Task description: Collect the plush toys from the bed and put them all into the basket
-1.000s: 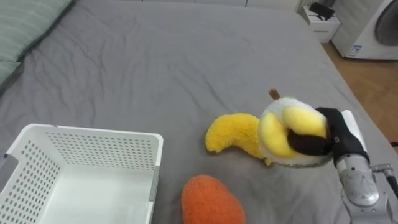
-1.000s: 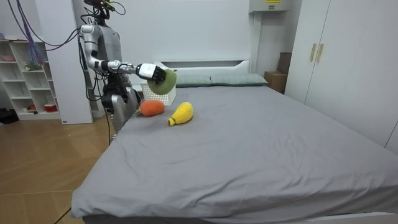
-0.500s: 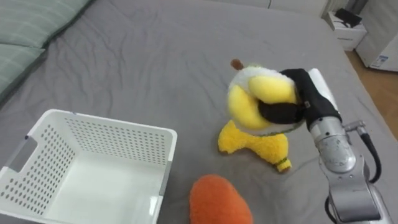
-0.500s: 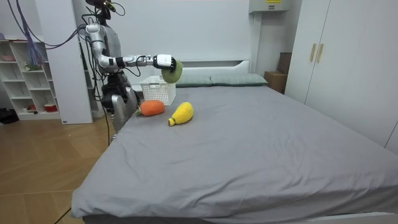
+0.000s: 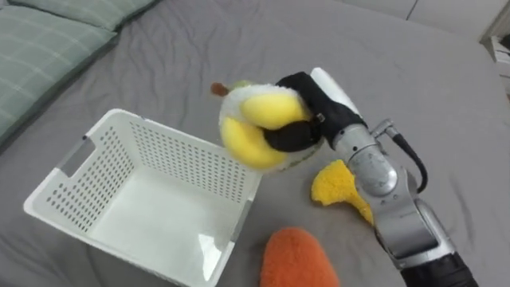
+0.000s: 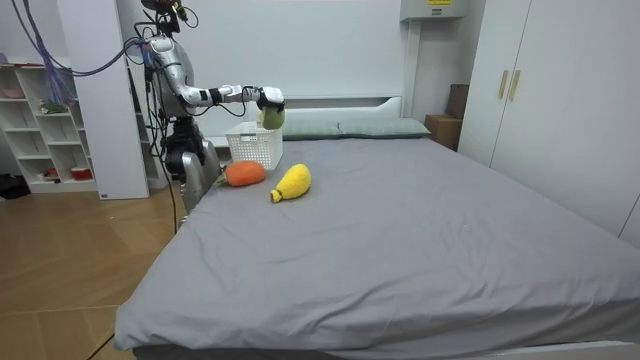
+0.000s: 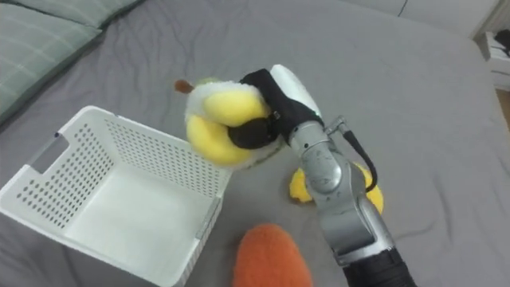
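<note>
My right hand (image 5: 307, 119) (image 7: 267, 113) is shut on a round yellow and white plush toy (image 5: 255, 131) (image 7: 223, 123), held in the air just over the right rim of the white perforated basket (image 5: 96, 199) (image 7: 56, 175). The basket stands on the grey bed (image 5: 414, 88) with nothing visible inside. A yellow plush toy (image 5: 339, 190) (image 7: 370, 195) lies on the bed partly behind my forearm. An orange plush toy (image 5: 299, 257) (image 7: 267, 257) lies in front of it. In the room view my right hand (image 6: 268, 97) holds the toy (image 6: 270, 115) above the basket (image 6: 253, 147).
Green striped pillows (image 5: 48, 48) lie at the head of the bed, to the left. I stand at the bed's side by the basket, with white shelves (image 6: 40, 120) behind me. White wardrobes (image 6: 540, 100) stand across the room.
My right arm has swung left with the round plush toy, from above the yellow toy to over the basket's rim. The eye view has turned left toward the basket.
</note>
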You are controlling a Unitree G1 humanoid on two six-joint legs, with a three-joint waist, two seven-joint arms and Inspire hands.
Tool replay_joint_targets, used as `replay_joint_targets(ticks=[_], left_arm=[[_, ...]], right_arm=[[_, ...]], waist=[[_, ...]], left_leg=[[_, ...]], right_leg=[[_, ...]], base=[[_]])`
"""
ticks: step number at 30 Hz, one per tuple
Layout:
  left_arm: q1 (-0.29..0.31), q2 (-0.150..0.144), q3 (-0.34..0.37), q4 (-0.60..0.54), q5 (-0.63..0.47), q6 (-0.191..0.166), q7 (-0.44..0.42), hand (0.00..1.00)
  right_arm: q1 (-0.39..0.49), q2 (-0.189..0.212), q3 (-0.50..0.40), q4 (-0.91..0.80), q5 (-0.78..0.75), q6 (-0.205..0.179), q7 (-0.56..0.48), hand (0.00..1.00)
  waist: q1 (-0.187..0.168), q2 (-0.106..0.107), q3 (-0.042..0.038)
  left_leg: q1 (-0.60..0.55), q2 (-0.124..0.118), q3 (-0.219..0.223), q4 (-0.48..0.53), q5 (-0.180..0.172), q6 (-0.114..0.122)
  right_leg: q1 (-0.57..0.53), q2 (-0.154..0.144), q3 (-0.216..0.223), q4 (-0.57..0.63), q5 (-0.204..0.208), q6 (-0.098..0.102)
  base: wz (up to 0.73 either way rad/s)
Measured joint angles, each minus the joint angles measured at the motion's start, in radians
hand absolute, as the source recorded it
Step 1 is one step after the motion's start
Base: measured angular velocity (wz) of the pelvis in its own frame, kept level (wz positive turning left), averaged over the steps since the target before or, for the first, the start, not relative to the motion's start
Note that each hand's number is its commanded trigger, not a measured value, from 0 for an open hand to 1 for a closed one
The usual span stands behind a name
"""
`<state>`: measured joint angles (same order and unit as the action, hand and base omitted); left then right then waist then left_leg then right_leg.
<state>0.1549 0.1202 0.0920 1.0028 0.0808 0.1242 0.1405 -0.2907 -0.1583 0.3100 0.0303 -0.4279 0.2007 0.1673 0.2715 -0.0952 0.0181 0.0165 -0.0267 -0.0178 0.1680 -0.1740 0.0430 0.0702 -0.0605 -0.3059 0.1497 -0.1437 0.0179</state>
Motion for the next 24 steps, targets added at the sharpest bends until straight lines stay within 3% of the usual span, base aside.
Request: replay_joint_targets(ticks=[2,5,6,7,8,9,11,13,17,24], left_arm=[[-0.010,-0.003,0.001,0.000,0.001,0.000,0.000,0.00],[-0.018,-0.004,0.001,-0.001,0.000,0.001,0.000,0.00],[-0.018,-0.004,0.000,-0.001,-0.001,0.001,0.000,0.00],[-0.020,-0.004,0.000,-0.001,-0.001,0.001,0.000,0.00],[-0.022,-0.005,0.000,-0.001,-0.001,0.001,0.000,0.00],[-0.023,-0.005,0.000,0.000,0.000,0.001,0.000,0.00],[-0.028,-0.003,0.001,0.002,0.000,0.001,-0.001,0.00],[-0.028,-0.002,0.003,0.000,0.001,0.002,-0.001,0.00],[-0.033,-0.003,0.001,-0.015,0.001,0.029,-0.002,0.00],[-0.046,-0.005,-0.001,-0.033,0.000,0.034,-0.002,0.00]], right_arm=[[-0.004,0.004,0.032,0.000,0.000,0.007,0.004,1.00],[-0.007,0.007,0.062,-0.001,0.000,0.014,0.036,1.00],[-0.008,0.011,0.066,-0.001,-0.001,0.017,0.041,0.89],[-0.008,0.017,0.072,-0.001,-0.003,0.020,0.051,0.58],[-0.011,0.020,0.078,0.000,-0.005,0.021,0.058,0.37],[-0.014,0.020,0.084,0.000,-0.007,0.021,0.059,0.00],[-0.034,0.030,0.106,0.000,-0.008,0.026,0.066,0.00],[-0.045,0.041,0.111,0.000,-0.017,0.037,0.069,0.00],[-0.080,0.060,0.151,0.031,-0.047,0.042,0.076,0.00],[-0.082,0.074,0.177,0.131,-0.049,0.065,0.076,0.00]], waist=[[0.032,-0.002,0.0003],[0.048,-0.007,-0.0013],[0.054,-0.008,-0.0010],[0.063,-0.010,-0.0010],[0.070,-0.013,-0.0005],[0.076,-0.014,0.0002],[0.088,-0.025,0.0033],[0.095,-0.031,0.0004],[0.106,-0.035,0.0008],[0.133,-0.046,0.0033]], left_leg=[[-0.007,-0.002,-0.001,0.000,0.002,0.001],[-0.011,-0.005,-0.014,0.000,0.004,0.002],[-0.011,-0.005,-0.014,0.000,0.005,0.002],[-0.011,-0.005,-0.015,0.000,0.006,0.002],[-0.012,-0.006,-0.016,0.000,0.007,0.002],[-0.013,-0.006,-0.016,0.000,0.007,0.002],[-0.016,-0.006,-0.023,0.001,0.007,0.001],[-0.020,-0.007,-0.028,0.003,0.008,0.001],[-0.027,-0.011,-0.041,0.006,0.010,0.001],[-0.042,-0.014,-0.056,0.017,0.010,0.001]], right_leg=[[-0.004,-0.002,-0.003,0.000,0.000,0.000],[-0.003,-0.006,-0.019,0.000,0.000,0.000],[-0.003,-0.006,-0.020,0.000,0.000,0.001],[-0.003,-0.006,-0.023,0.000,0.000,0.001],[-0.003,-0.006,-0.025,0.000,0.000,0.001],[-0.003,-0.006,-0.027,0.000,0.000,0.001],[-0.003,-0.006,-0.031,0.000,0.000,0.001],[-0.003,-0.007,-0.043,-0.001,0.000,0.001],[-0.004,-0.009,-0.056,-0.001,0.000,0.001],[-0.006,-0.010,-0.063,-0.001,0.000,0.001]], base=[[0.03],[0.11],[0.07],[0.00],[0.00],[0.00],[0.05],[0.11],[0.10],[0.07]])
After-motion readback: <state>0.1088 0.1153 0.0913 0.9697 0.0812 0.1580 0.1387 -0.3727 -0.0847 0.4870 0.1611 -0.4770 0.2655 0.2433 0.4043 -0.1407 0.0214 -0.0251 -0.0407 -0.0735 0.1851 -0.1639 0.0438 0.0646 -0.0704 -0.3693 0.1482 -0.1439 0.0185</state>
